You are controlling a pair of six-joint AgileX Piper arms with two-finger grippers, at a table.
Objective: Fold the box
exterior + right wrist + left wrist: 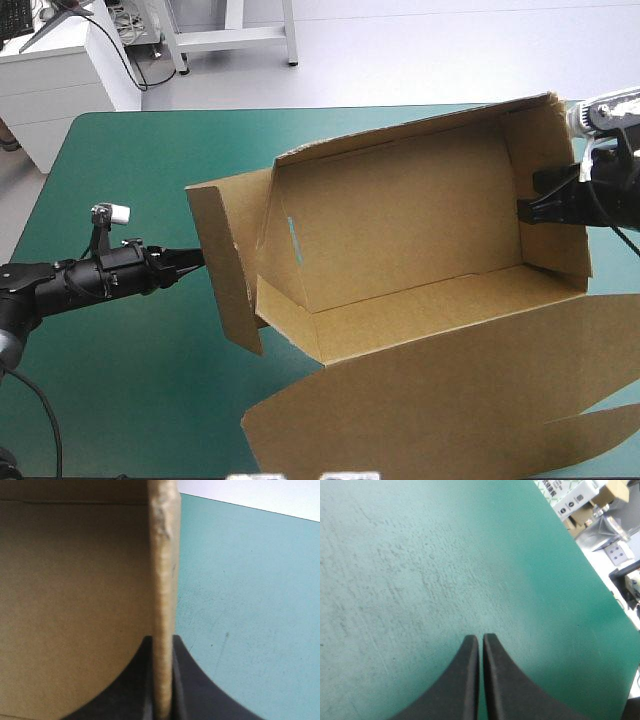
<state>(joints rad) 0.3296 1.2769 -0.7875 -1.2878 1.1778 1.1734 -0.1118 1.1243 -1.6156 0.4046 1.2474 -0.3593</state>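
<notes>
Lid panel (450, 390) of the box (400, 230) slopes above the teal-green cover (120, 200), nearest the robot. Behind it the tray is held up right of centre, long walls raised. Right gripper (162, 639) is clamped on the right end wall (555, 190), with the board edge pinched in its jaws. Left gripper (198, 258) is closed on nothing, and its wrist view shows only bare cover ahead. Its tip sits just beside the outer face of the loose left flap (225, 265), which splays outward; contact cannot be confirmed.

Judgement: left end not yet tucked. The right arm should steady the tray while the left pushes the flap inward along its crease, low and square, so the whole box does not shift.
</notes>
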